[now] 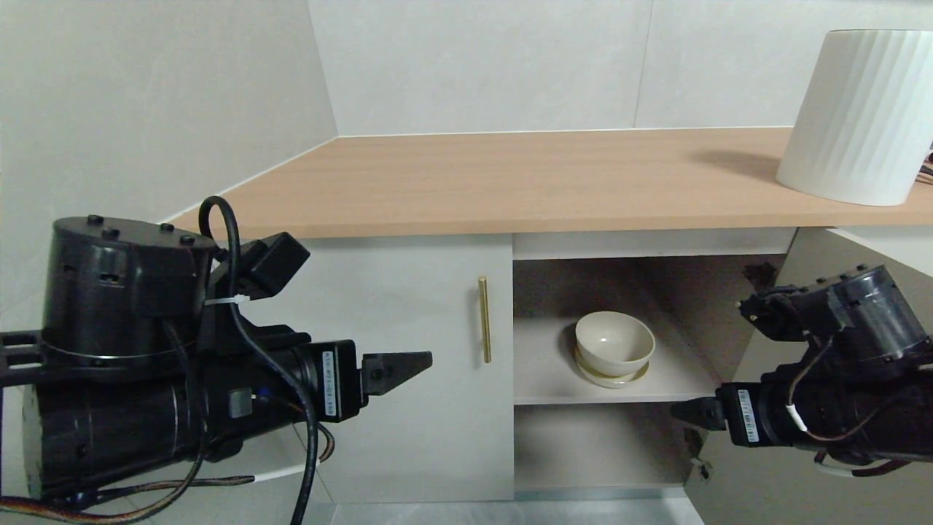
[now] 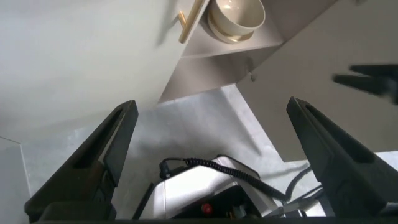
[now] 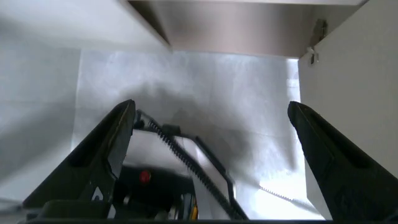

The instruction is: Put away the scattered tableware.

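walls (image 1: 474,65): pale tile | countertop (image 1: 510,175): wood | cabinet (image 1: 408,408): white, L door shut (brass handle (image 1: 484,319)), R open | floor (image 1: 525,514): grey

White ribbed cylinder (image 1: 856,109) on wooden countertop (image 1: 510,175); brass handle (image 1: 484,319) below

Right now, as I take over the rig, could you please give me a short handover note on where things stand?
Left end effector: open and empty, in front of the closed left cabinet door.
Right end effector: open and empty, low beside the open right door.
Things: the bowl sits on a plate on the middle shelf of the open compartment.
Done: bowl and plate look put away.
Left: probably just closing the right door. The countertop holds a white ribbed cylinder, which does not look like tableware.
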### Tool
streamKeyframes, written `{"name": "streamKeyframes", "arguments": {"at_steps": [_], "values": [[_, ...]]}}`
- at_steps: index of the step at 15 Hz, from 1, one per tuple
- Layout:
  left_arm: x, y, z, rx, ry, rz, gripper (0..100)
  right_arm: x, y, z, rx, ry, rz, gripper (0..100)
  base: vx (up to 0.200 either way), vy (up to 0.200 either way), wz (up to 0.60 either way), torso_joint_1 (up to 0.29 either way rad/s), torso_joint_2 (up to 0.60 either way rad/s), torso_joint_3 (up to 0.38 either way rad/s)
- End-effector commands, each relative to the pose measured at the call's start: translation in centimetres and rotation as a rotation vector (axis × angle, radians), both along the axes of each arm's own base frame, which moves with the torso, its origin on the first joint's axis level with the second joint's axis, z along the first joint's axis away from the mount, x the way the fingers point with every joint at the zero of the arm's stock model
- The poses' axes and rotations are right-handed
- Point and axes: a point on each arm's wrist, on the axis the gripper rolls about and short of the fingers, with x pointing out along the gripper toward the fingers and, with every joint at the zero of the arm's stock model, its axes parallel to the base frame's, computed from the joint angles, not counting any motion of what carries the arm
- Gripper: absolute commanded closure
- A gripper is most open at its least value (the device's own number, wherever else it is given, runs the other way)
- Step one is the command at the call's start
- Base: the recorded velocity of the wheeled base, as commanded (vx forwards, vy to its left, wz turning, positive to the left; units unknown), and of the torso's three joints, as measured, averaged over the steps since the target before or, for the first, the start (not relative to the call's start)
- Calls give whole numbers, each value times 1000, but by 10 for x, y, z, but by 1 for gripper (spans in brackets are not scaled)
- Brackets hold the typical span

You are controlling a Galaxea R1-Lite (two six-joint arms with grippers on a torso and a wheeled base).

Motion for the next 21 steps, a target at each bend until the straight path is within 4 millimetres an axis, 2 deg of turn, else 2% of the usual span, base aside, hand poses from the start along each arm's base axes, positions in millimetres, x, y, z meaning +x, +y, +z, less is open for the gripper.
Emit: {"name": "streamKeyframes", "arguments": {"at_steps": [1, 3, 18, 21], "values": [[0, 2, -1, 4, 4, 6, 0, -18, -3, 15, 27, -54, 27, 0, 0, 0, 0, 0, 0, 0], [4, -1, -5, 13, 16, 9, 0, -22, -5, 16, 26, -54, 29, 0, 0, 0, 0, 0, 0, 0], [7, -3, -10, 25, 32, 9, 0, -23, -4, 12, 11, -37, 35, 0, -200, 0, 0, 1, 2, 2], [7, -3, -11, 26, 35, 7, 0, -23, -5, 11, 11, -37, 35, 0, 0, 0, 0, 0, 0, 0]]}}
